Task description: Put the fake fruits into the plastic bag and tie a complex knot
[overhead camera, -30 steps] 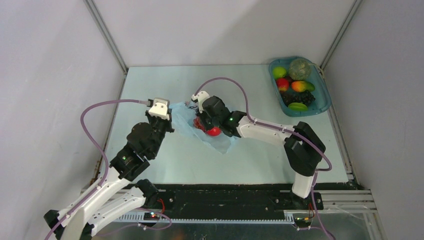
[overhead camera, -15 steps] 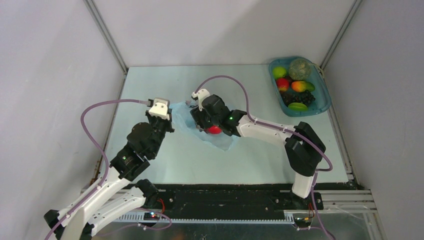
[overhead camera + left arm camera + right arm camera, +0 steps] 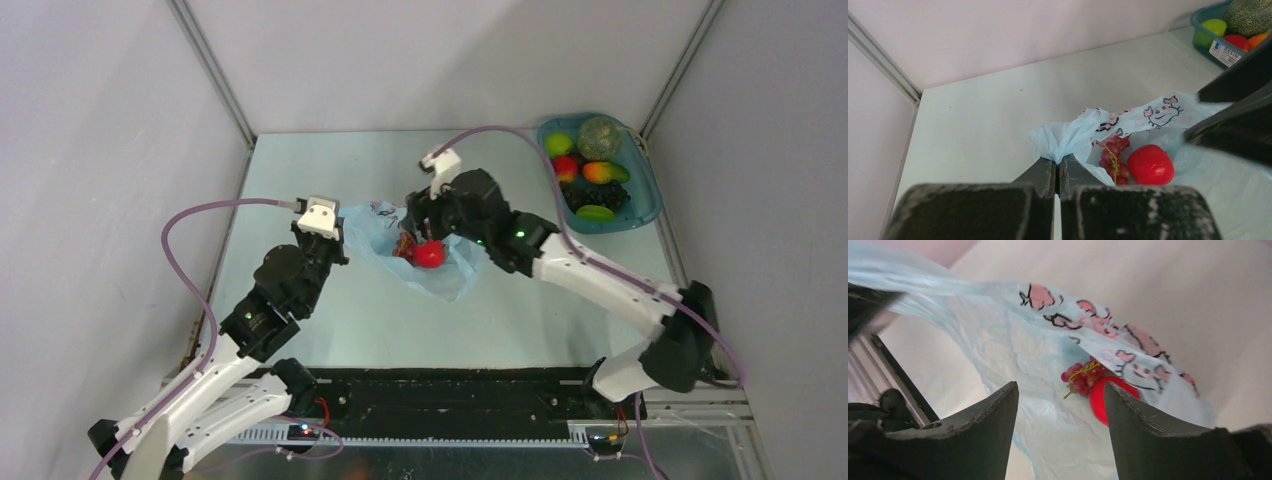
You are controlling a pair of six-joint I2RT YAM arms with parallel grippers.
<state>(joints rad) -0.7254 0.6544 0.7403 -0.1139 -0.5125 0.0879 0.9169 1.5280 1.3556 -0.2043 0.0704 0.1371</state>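
Top external view: blue bag (image 3: 447, 281) holds a red fruit (image 3: 430, 255) and grapes (image 3: 403, 246). Left arm (image 3: 285, 282) pinches the bag's edge in closed jaws; right arm (image 3: 560, 262) holds open jaws above the bag.

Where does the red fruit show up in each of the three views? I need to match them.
Top external: red fruit at centre, in the plastic bag.
Left wrist: red fruit lower right of centre.
Right wrist: red fruit just below centre, partly hidden.
Shared landmark: the grape bunch beside it.
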